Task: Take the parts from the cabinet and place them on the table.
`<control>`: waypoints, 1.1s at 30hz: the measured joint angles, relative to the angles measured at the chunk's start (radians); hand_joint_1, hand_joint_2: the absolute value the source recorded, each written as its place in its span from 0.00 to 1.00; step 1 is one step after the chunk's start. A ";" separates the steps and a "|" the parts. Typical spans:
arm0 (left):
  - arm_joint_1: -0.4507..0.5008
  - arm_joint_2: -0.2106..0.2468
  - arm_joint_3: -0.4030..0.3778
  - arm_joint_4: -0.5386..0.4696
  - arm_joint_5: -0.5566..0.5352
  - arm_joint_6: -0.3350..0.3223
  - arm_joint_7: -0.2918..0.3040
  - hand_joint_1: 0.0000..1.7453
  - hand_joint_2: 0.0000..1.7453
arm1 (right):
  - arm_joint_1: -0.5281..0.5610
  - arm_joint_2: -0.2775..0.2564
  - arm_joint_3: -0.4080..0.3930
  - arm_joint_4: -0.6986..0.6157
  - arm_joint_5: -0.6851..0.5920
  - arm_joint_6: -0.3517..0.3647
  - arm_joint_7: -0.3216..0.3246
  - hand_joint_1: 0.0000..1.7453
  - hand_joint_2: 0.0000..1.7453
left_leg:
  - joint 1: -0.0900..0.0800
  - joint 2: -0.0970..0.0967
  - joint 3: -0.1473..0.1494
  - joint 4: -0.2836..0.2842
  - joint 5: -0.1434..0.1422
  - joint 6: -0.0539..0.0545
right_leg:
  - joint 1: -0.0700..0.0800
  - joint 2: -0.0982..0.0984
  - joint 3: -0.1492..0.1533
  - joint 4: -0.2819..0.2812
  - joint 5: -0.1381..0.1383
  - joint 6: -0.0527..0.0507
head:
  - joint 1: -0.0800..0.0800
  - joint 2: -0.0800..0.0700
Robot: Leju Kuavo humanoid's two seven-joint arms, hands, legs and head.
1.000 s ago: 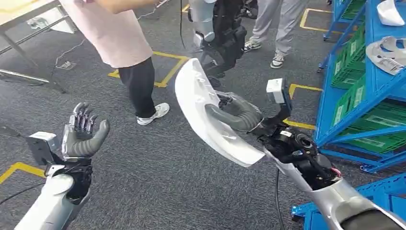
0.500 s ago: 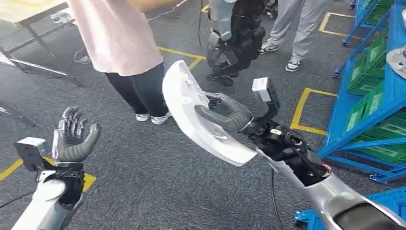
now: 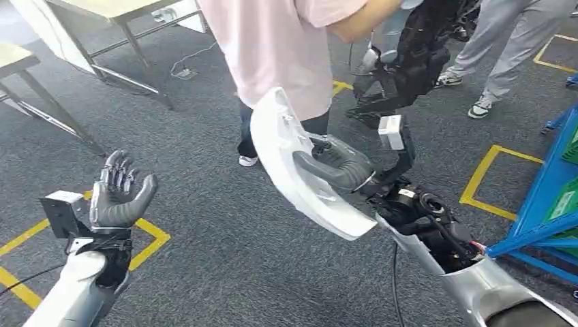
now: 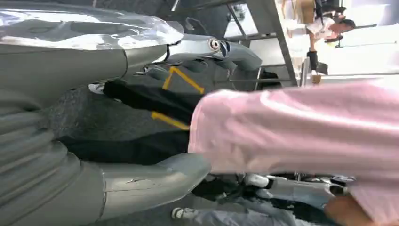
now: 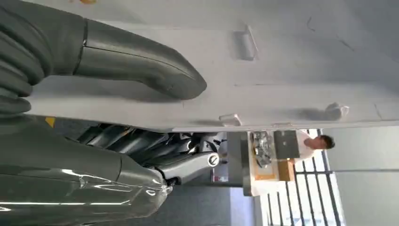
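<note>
Gripping the curved white part [image 3: 300, 170], the right robot hand [image 3: 337, 165] tilts it — long axis up-left; left robot hand [image 3: 119, 191] spread.

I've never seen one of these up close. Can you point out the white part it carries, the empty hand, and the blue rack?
white part [image 3: 286, 153], head view, broad curved face.
left hand [image 3: 119, 197], head view, palm.
blue rack [image 3: 542, 204], head view, sloping frame rail.

I see a factory workshop: yellow floor markings [image 3: 501, 178] on grey carpet beside the blue parts rack [image 3: 545, 218].
</note>
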 joint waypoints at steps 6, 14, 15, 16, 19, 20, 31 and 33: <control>0.005 0.001 0.000 -0.004 -0.006 0.001 0.005 0.00 1.00 | -0.001 0.000 0.002 -0.001 -0.002 0.000 0.005 1.00 1.00 | -0.004 0.075 -0.091 0.188 -0.104 -0.030 | -0.005 -0.058 0.012 -0.020 0.012 -0.021 | -0.032 0.000; 0.008 0.001 0.000 -0.011 -0.007 0.003 0.010 0.00 1.00 | 0.001 0.000 0.002 -0.002 -0.004 0.000 0.004 1.00 1.00 | -0.011 0.149 0.010 -0.003 -0.007 -0.013 | 0.010 -0.127 0.013 -0.012 -0.002 -0.006 | -0.057 0.000; 0.009 0.000 0.000 -0.012 -0.008 0.004 0.010 0.00 1.00 | 0.000 0.000 0.003 -0.002 -0.004 0.000 0.004 1.00 1.00 | -0.011 0.141 0.008 -0.001 -0.008 -0.008 | 0.012 -0.135 0.017 -0.015 -0.002 -0.003 | -0.043 0.000; 0.010 0.001 0.000 -0.012 -0.008 0.004 0.010 0.00 1.00 | -0.001 0.000 0.004 -0.002 -0.004 0.002 0.004 1.00 1.00 | -0.011 0.133 0.007 0.000 -0.010 -0.002 | 0.013 -0.143 0.021 -0.017 -0.004 0.001 | -0.039 0.000; 0.009 0.001 0.000 -0.016 -0.010 0.005 0.009 0.00 1.00 | -0.004 0.000 0.005 -0.002 -0.003 0.007 0.002 1.00 1.00 | -0.007 0.107 0.016 -0.009 -0.005 0.019 | 0.001 -0.114 0.011 0.015 -0.039 0.017 | -0.038 0.000; 0.007 0.001 0.000 -0.016 -0.010 0.006 0.010 0.00 1.00 | -0.006 0.000 0.005 -0.002 -0.004 0.008 0.000 1.00 1.00 | -0.007 0.101 0.016 -0.009 -0.005 0.025 | 0.000 -0.086 -0.019 0.087 -0.080 0.018 | -0.031 0.000; 0.014 -0.001 0.000 -0.017 -0.010 0.007 0.011 0.00 1.00 | -0.008 0.000 0.006 0.002 -0.003 0.012 0.001 1.00 1.00 | -0.002 -0.004 -0.001 -0.003 0.003 0.008 | 0.011 -0.002 0.004 -0.006 0.004 -0.015 | 0.005 0.000; 0.013 0.000 0.000 -0.017 -0.010 0.006 0.011 0.00 1.00 | -0.009 0.002 0.006 0.001 -0.003 0.016 -0.002 1.00 1.00 | -0.009 -0.019 -0.003 -0.008 0.006 -0.005 | -0.005 -0.024 0.013 -0.025 0.009 -0.019 | 0.002 0.000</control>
